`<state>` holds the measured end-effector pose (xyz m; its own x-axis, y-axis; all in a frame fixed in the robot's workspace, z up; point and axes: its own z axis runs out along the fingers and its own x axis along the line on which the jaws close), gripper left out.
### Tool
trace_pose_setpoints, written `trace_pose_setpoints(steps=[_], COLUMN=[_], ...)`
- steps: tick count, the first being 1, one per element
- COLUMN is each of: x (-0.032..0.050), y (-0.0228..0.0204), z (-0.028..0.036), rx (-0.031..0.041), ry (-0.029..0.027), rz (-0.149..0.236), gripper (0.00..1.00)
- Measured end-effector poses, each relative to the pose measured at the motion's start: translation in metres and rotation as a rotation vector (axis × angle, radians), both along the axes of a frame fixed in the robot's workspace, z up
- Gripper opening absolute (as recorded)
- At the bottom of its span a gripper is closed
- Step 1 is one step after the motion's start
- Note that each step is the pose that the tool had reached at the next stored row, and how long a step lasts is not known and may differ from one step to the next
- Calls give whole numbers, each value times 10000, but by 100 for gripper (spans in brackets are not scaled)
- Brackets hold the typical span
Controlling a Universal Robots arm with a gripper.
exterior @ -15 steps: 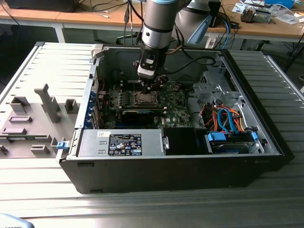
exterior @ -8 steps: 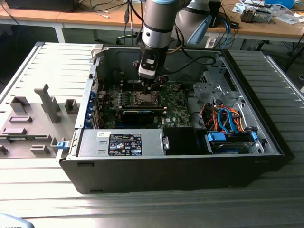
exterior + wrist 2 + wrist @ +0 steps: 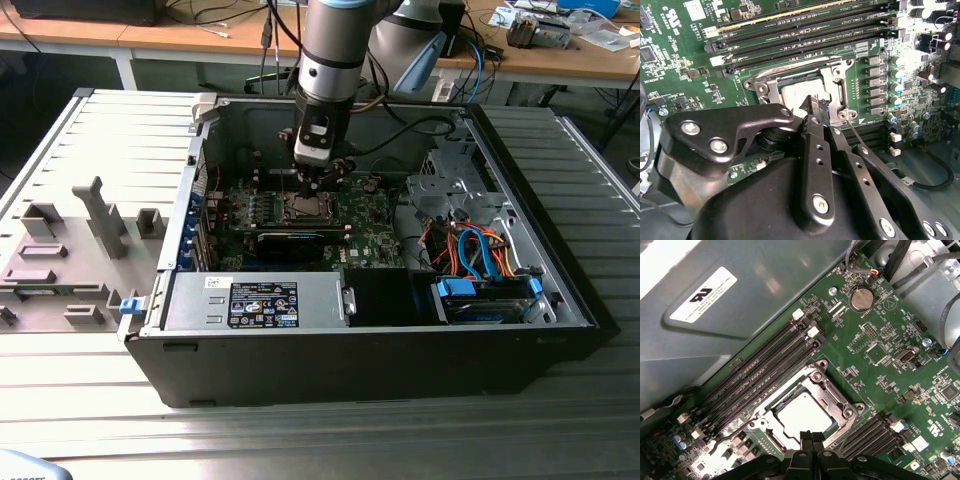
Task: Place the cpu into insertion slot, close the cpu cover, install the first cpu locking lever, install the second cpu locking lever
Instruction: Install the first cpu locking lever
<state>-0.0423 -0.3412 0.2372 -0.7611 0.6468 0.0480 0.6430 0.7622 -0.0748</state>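
So, the exterior view gives the big picture: the arm [image 3: 330,40] stands nearly upright, reaching down into the open computer case [image 3: 400,350], with the gripper [image 3: 312,176] just over the insertion slot [image 3: 300,207] on the green motherboard [image 3: 370,230]. Up close in the first wrist view, the cpu [image 3: 802,415] sits in the slot with the cpu cover [image 3: 832,391] lying flat around it (memory slots [image 3: 765,375] run alongside). The second wrist view adds a thin wire lever [image 3: 856,134] beside the fingertips [image 3: 816,107], which are pressed together at the cover's edge.
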Motion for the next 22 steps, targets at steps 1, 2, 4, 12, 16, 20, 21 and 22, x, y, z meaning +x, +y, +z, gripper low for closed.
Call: trace_pose_setpoints(steps=[1,2,4,12,16,20,21,22], x=[0,0,0,0,0,0,0,0], y=[0,0,0,0,0,0,0,0], z=[0,0,0,0,0,0,0,0], rx=[0,0,0,-1,0,0,0,0], ry=[0,0,0,0,0,0,0,0], rz=[33,64,128,392,547,739,765,807], gripper=[11,11,11,11,11,11,11,11])
